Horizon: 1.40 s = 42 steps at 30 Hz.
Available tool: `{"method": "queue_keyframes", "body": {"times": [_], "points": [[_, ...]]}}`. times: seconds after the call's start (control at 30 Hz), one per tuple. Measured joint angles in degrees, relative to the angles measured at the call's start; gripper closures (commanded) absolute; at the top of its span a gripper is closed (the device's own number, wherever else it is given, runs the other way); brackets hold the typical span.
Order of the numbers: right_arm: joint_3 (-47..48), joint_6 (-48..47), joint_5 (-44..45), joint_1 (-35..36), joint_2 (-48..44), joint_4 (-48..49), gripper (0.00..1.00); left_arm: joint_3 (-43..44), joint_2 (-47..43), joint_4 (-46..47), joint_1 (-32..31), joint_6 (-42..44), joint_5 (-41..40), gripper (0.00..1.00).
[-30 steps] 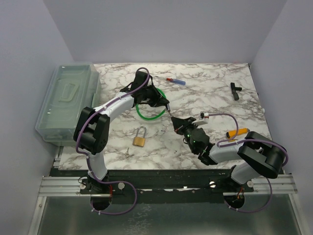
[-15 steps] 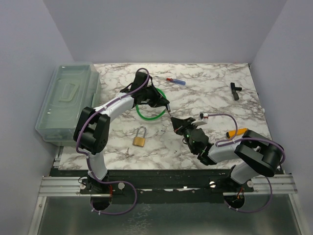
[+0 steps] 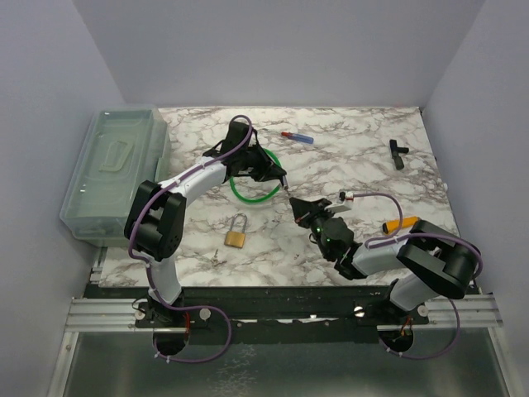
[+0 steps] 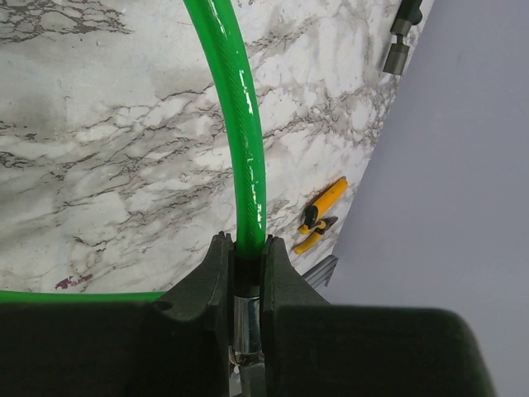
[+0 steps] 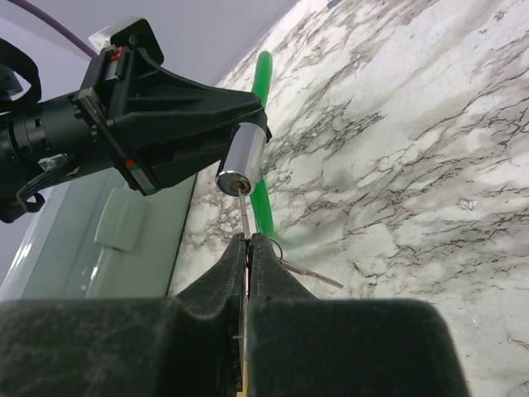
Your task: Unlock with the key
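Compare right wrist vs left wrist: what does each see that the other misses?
Right wrist only: the key pinched in the right hand, tip at the keyhole of the lock barrel; a spare key dangling. Left wrist only: yellow tool and black part. Both: green cable, marble table, left hand shut on the lock barrel.

A white table (image 3: 364, 157) with grey marble veining sits in a booth of plain, pale lavender-grey walls: back wall (image 3: 281, 50), left wall (image 3: 41, 91), right wall (image 3: 492, 107). Aluminium rails (image 3: 99, 314) run along its near edge, above a dull metal floor (image 3: 281, 368). The light is soft and even.
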Motion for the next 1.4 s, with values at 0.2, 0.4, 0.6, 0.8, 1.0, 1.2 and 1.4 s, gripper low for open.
{"method": "queue_keyframes", "body": {"times": [0.2,0.4,0.6,0.8,1.0,1.2,1.4], "points": [[-0.17,-0.63,0.96,-0.02,-1.14,0.55,1.0,-0.17,0.0,0.07,0.0,0.0,0.02,1.0],[-0.17,-0.63,1.07,-0.02,-1.14,0.57,1.0,-0.17,0.0,0.15,0.0,0.0,0.02,1.0],[-0.17,-0.61,1.05,-0.02,-1.05,0.57,1.0,-0.17,0.0,0.17,0.0,0.0,0.02,1.0],[-0.15,-0.59,1.03,-0.04,-0.52,0.57,1.0,-0.17,0.0,0.24,0.0,0.0,0.02,1.0],[-0.15,-0.57,1.03,-0.04,-0.37,0.55,1.0,-0.17,0.0,0.26,0.07,-0.04,0.04,1.0],[-0.15,-0.57,1.03,-0.35,-0.15,0.57,1.0,-0.17,0.0,0.37,0.07,-0.2,0.04,1.0],[0.76,-0.66,0.98,-0.5,0.76,0.57,1.0,-0.17,0.0,0.5,0.17,-0.26,0.22,1.0]]}}
